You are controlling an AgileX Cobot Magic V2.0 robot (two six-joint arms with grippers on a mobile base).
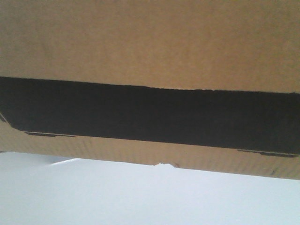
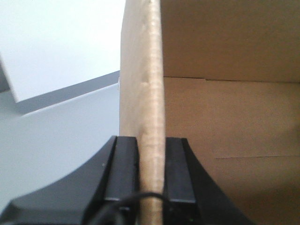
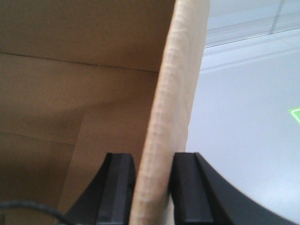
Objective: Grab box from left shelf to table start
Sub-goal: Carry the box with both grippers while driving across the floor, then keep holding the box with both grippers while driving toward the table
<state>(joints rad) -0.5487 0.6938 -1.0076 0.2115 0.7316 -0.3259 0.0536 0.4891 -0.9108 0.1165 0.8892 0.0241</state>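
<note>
The brown cardboard box [image 1: 150, 42] fills the upper part of the front view, with its black panel [image 1: 150, 115] across the middle and a small nick [image 1: 165, 164] in its bottom edge. The pale floor [image 1: 140, 197] lies below it. My left gripper [image 2: 151, 154] is shut on the box's left wall edge [image 2: 152, 93]; the box's inside [image 2: 229, 117] shows to the right. My right gripper [image 3: 154, 173] is shut on the box's right wall edge [image 3: 178, 93]; the inside [image 3: 70, 93] shows to the left. The left shelf is out of view.
The pale floor shows in the left wrist view [image 2: 51, 145] left of the box, with a white panel [image 2: 51, 42] behind it. In the right wrist view the pale floor [image 3: 243, 131] carries a green mark [image 3: 295, 114] at the right edge.
</note>
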